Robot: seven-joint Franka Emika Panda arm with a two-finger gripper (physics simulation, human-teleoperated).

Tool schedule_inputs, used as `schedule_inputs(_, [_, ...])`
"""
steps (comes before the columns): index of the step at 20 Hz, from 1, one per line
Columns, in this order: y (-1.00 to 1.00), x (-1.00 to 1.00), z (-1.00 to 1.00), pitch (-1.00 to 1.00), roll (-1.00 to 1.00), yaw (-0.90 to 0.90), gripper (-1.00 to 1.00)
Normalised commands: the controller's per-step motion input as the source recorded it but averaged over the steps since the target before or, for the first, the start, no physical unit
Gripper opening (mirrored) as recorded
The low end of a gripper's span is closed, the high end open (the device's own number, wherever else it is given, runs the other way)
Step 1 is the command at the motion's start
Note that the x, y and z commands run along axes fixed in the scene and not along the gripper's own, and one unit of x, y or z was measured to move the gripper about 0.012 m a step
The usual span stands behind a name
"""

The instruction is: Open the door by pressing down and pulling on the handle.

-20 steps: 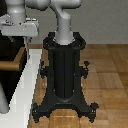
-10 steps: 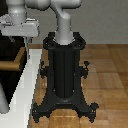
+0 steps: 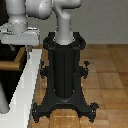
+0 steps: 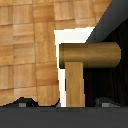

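My gripper [image 3: 19, 48] hangs just above the tan handle [image 3: 15, 64] at the exterior view's left, beside the white frame [image 3: 25, 85]. In the wrist view the handle [image 4: 90, 54] is an L-shaped bar; its stem runs between my two dark fingertips [image 4: 22, 103], which stand wide apart without touching it. The gripper [image 4: 62, 102] is open. The door [image 4: 112, 75] shows as a dark panel behind the handle, edged by the white frame [image 4: 75, 35]. In the exterior view the door panel is hard to tell from the dark background.
The black robot pedestal [image 3: 64, 75] with splayed feet stands mid-scene on the wooden floor [image 3: 107, 75], close to the frame's edge. The grey arm [image 3: 62, 22] arcs over it toward the handle.
The gripper has sunk slightly toward the handle; the handle and door have not visibly moved.
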Motion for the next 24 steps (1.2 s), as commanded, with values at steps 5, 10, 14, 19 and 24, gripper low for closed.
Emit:
schedule_inputs(5, [-0.20, 0.20, -0.20, 0.00, 0.00, 0.00, 1.00])
schedule_inputs(10, [0.00, 0.00, -0.20, 0.00, 0.00, 0.00, 1.00])
schedule_inputs(14, [0.00, 0.00, -0.50, 0.00, 0.00, 0.00, 1.00])
schedule_inputs(19, [0.00, 0.00, 0.00, 0.00, 0.00, 0.00, 1.00])
schedule_inputs(24, [0.00, 0.00, 0.00, 0.00, 0.00, 0.00, -1.00])
